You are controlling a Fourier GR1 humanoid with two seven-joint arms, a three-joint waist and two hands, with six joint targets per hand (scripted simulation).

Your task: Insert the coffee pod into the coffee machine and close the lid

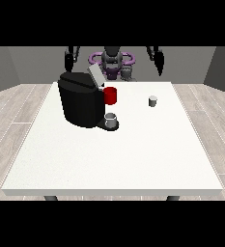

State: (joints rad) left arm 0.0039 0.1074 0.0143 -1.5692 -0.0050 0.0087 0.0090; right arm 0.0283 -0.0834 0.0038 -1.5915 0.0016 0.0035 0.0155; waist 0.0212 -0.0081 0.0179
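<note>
We cannot tell either hand's state point(71, 58) point(159, 61); both hang behind the table point(109, 164). Pod point(153, 101) stands apart from the open-lidded machine point(80, 99).

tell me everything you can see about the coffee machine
The coffee machine is a bulky black block, matte like plastic, standing upright on the white table towards the view's left and far half. Its grey lid is tilted up and open at the top. A low black base juts out towards the view's right and carries a small grey cup. Its red pod holder shows on its right side, above the cup. Neither hand touches it.
</note>
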